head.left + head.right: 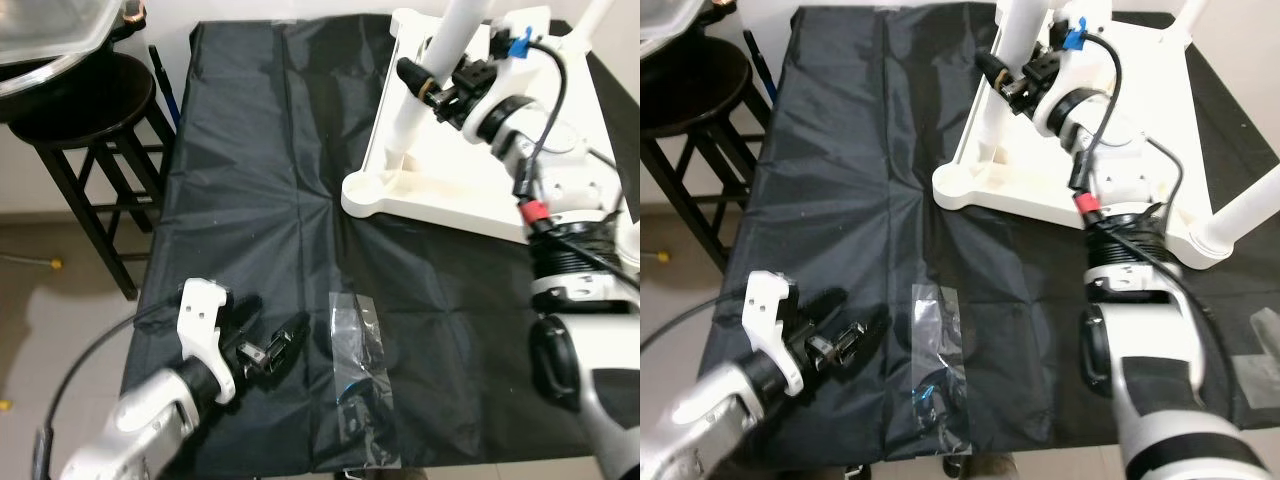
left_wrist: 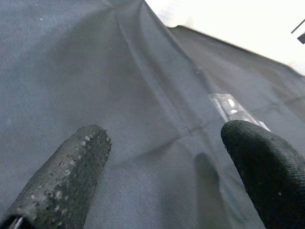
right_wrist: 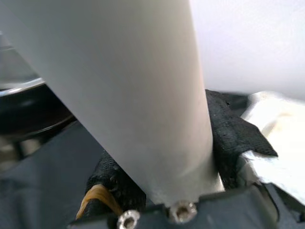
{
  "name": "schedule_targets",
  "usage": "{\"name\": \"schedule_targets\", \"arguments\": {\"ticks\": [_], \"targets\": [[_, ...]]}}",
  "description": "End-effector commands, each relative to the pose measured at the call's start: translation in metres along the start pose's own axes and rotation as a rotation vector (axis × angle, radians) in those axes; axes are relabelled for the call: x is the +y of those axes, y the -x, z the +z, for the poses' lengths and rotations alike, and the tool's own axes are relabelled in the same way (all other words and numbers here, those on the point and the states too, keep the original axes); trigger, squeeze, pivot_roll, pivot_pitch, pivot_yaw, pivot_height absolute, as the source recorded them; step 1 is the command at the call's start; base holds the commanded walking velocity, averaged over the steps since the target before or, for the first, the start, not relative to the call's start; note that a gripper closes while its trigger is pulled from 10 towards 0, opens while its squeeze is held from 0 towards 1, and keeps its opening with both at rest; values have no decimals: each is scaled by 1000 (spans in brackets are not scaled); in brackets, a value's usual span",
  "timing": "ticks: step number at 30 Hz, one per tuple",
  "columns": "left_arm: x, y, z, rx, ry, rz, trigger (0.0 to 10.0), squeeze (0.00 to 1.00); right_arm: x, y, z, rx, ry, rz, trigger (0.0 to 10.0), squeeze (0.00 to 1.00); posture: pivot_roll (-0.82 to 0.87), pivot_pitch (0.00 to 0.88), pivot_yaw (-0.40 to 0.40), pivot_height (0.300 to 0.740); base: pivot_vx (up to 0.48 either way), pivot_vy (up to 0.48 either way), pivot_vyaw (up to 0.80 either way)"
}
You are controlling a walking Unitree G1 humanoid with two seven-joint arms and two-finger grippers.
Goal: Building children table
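The right arm reaches forward, its right gripper [image 1: 425,85] clamped around the white table leg [image 1: 432,75] near that leg's base. The left gripper [image 1: 275,345] hovers low, well short of that leg, its fingers [image 2: 71,176] spread apart.

right gripper [image 1: 418,82] grips white table leg [image 1: 432,75] over black cloth [image 1: 260,190].

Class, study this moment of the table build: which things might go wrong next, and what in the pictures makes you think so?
1. The right gripper is clamped on a white table leg of the upturned table top; a skewed pull might cross-thread or loosen the leg.
2. The clear plastic bag lies near the front edge of the black cloth; the open left gripper beside it might nudge it off.
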State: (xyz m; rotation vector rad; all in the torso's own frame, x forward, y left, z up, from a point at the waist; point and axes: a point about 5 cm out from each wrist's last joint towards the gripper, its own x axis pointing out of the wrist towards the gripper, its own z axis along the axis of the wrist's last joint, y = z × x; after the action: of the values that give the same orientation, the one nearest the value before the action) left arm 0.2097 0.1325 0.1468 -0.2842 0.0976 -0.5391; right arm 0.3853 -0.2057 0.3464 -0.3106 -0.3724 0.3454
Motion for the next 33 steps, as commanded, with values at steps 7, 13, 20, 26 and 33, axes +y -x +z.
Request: {"name": "schedule_targets", "arguments": {"ticks": [7, 13, 20, 26, 33], "targets": [[12, 4, -8, 14, 4, 90, 10000, 0, -11, 13, 24, -134, 84, -78, 10000, 0, -52, 163, -16, 740, 0, 0, 0], [13, 5, -8, 4, -5, 126, 10000, 0, 0, 24, -9, 48, -1, -65, 10000, 0, -54, 167, -17, 740, 0, 0, 0], [12, 8, -5, -11, -17, 142, 10000, 0, 27, 41, -57, 112, -163, -71, 10000, 0, -46, 197, 1, 740, 0, 0, 0], [12, 11, -2, -7, -30, 145, 10000, 0, 39, 51, -76, 173, -218, -61, 10000, 0, -39, 225, 13, 740, 0, 0, 0], [13, 12, -1, -3, -35, 148, 10000, 0, 67, 62, -75, 244, -423, 153, 10000, 0, -46, 236, 18, 740, 0, 0, 0]]}}
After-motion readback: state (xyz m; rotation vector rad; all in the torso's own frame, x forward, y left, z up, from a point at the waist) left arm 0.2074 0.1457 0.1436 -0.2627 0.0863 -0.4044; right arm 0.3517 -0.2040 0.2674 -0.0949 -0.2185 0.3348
